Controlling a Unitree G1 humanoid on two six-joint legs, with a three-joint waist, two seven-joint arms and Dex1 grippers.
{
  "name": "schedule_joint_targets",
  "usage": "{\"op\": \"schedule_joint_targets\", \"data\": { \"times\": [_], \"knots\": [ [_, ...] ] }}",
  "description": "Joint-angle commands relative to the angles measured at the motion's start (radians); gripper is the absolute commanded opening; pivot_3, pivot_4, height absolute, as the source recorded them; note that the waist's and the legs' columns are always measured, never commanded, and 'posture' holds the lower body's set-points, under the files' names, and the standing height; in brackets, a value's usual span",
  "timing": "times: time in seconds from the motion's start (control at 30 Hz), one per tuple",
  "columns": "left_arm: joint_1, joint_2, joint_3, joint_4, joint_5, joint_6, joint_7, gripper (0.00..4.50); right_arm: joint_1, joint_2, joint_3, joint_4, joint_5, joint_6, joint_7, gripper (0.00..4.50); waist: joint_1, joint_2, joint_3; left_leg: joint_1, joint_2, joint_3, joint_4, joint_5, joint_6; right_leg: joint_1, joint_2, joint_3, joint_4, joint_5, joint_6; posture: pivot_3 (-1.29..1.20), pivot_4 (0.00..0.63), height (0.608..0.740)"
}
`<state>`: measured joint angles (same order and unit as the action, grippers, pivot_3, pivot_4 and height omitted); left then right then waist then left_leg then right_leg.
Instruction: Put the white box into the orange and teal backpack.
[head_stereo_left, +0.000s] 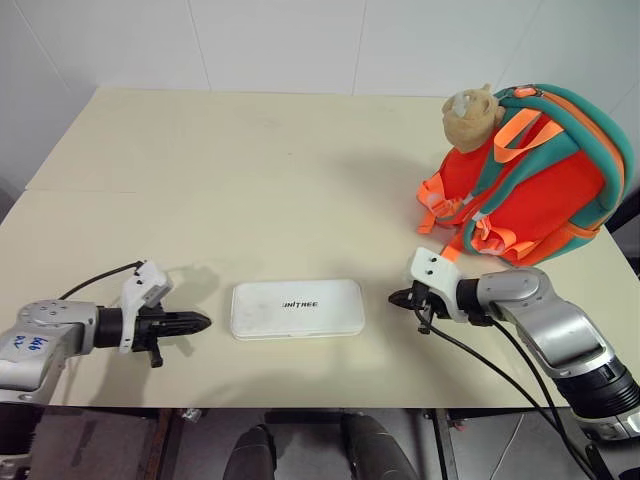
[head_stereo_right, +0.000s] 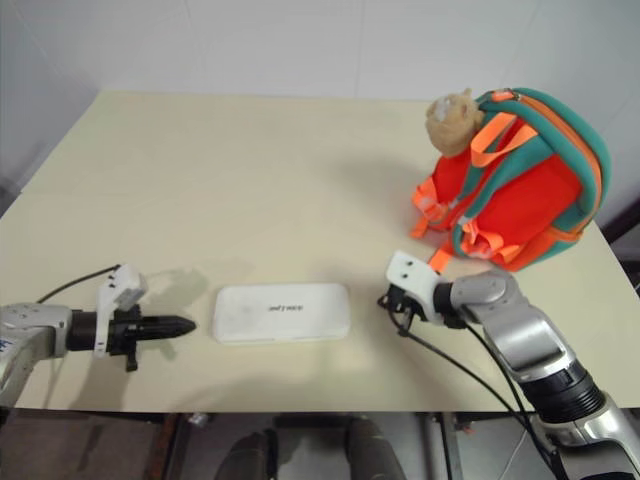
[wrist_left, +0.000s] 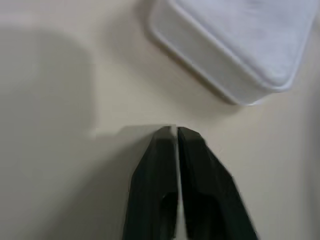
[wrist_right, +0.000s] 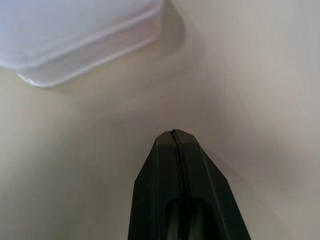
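The white box (head_stereo_left: 297, 308) lies flat on the table near the front edge, its dark lettering facing up. My left gripper (head_stereo_left: 205, 321) hovers just off the box's left end, pointing at it; its fingers (wrist_left: 160, 165) are barely open, a thin slit apart, with nothing between them. My right gripper (head_stereo_left: 394, 297) is off the box's right end, shut and empty, and also points at the box. The orange and teal backpack (head_stereo_left: 540, 190) stands at the back right behind my right arm, with a tan plush head (head_stereo_left: 470, 115) on top. I cannot see an opening in it.
The cream table (head_stereo_left: 250, 180) stretches wide and bare behind the box. Its front edge (head_stereo_left: 300, 405) runs just below both grippers. Black cables (head_stereo_left: 500, 370) trail from my right wrist over that edge.
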<state>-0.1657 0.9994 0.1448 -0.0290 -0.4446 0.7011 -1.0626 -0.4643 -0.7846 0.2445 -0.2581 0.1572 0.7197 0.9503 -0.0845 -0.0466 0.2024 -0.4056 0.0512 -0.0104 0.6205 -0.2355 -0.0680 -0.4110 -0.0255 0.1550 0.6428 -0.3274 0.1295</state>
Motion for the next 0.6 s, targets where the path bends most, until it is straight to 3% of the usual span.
{"op": "schedule_joint_targets", "data": {
  "times": [0.03, 0.37, 0.43, 0.6],
  "knots": [
    [-0.023, 0.034, 0.03, 0.033, 0.028, 0.044, 0.043, 1.51, -0.004, -0.02, -0.041, -0.023, 0.013, -0.013, 0.006, 0.61, -0.001, 0.0, 0.0, 0.0, 0.0, 0.0, 0.0, 0.0, 0.0, 0.0, 0.0, 0.0, 0.0, 0.0, 0.0, 0.0, 0.15, 0.74],
    [-0.124, -0.035, 0.143, 0.036, -0.123, 0.158, 0.07, 4.5, -0.005, -0.007, -0.06, -0.072, 0.026, -0.009, -0.013, 3.9, 0.001, 0.0, 0.0, -0.001, 0.0, 0.0, -0.001, 0.0, 0.0, -0.001, 0.0, -0.001, 0.001, 0.002, 0.007, 0.0, 0.15, 0.74],
    [-0.133, -0.058, 0.164, 0.031, -0.16, 0.194, 0.081, 4.5, -0.006, 0.012, -0.055, -0.071, 0.015, -0.018, -0.042, 4.44, 0.0, 0.0, 0.0, -0.001, 0.0, 0.0, -0.001, -0.001, -0.001, -0.001, 0.0, -0.001, 0.001, 0.002, 0.007, 0.0, 0.15, 0.74],
    [-0.128, -0.095, 0.206, 0.007, -0.265, 0.306, 0.086, 4.5, -0.008, 0.05, -0.046, -0.065, 0.001, -0.029, -0.096, 4.44, 0.0, 0.0, 0.0, -0.001, 0.0, -0.001, -0.001, -0.001, -0.001, -0.001, 0.0, -0.001, 0.001, 0.002, 0.007, 0.0, 0.15, 0.74]
  ]
}}
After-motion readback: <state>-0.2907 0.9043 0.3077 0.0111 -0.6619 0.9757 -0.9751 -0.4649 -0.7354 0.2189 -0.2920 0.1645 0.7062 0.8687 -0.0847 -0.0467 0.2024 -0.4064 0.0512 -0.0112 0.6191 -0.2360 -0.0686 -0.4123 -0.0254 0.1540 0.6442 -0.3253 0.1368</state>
